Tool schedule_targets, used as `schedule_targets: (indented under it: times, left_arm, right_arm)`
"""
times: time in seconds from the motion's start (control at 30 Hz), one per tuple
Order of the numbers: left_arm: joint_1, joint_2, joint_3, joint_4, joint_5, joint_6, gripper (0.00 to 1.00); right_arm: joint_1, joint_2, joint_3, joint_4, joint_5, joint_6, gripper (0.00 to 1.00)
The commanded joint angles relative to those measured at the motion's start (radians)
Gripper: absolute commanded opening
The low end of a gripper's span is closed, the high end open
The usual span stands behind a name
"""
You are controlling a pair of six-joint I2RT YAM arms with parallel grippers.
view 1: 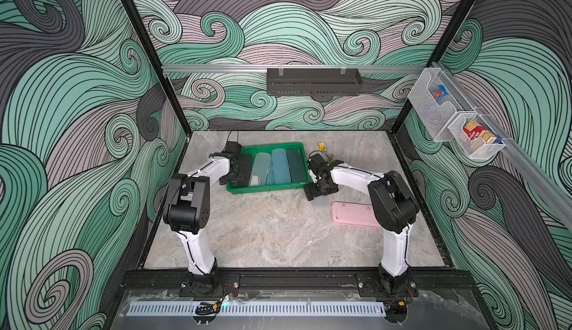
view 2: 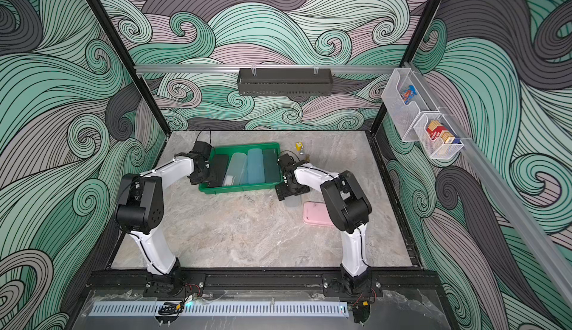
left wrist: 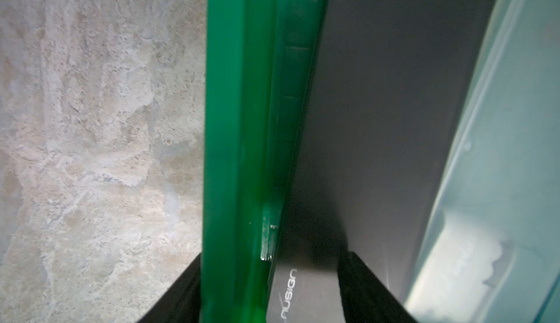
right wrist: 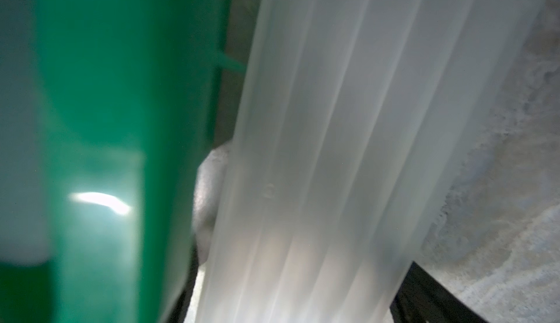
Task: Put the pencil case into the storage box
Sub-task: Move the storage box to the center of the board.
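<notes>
While storage box (right wrist: 121, 94) gleams, pencil case (right wrist: 333, 155) looks frosted.

Table (view 1: 263, 235): flat, grey, looks like stone.
Walls (view 1: 77, 96): green and grey swirls.
Black trough (view 1: 314, 81): hangs on the back rail.
Wire baskets (view 1: 433, 108): two, white, side by side on the side rail.
Packet (view 1: 439, 93): blue and red, in the far basket.
Boxes (view 1: 478, 133): red and tan, in the near basket.
Yellow thing (view 1: 322, 146): small, on the table.
</notes>
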Motion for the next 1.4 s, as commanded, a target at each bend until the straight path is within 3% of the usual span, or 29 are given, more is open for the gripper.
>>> schedule_targets:
  times: [0.0, 0.3, 0.83, 1.03, 1.37]
  left_arm:
    - [-0.005, -0.016, -0.017, -0.031, 0.010, 0.016, 0.67]
    - [-0.044, -0.013, -0.014, -0.032, 0.010, 0.032, 0.68]
    - [-0.166, 0.022, 0.016, -0.052, -0.029, 0.059, 0.68]
    - [-0.219, 0.011, 0.016, -0.046, -0.039, 0.062, 0.68]
    - [-0.243, -0.053, 0.001, -0.067, -0.074, 0.023, 0.68]
  right_arm:
    - [-0.012, 0.010, -0.036, 0.016, -0.015, -0.012, 0.85]
    - [-0.096, -0.116, -0.150, 0.056, -0.071, -0.055, 0.76]
    - [-0.165, -0.354, -0.198, 0.048, -0.108, -0.066, 0.74]
    - [-0.157, -0.373, -0.105, 0.026, -0.165, -0.078, 0.74]
    - [-0.038, -0.220, 0.148, -0.007, -0.157, -0.089, 0.74]
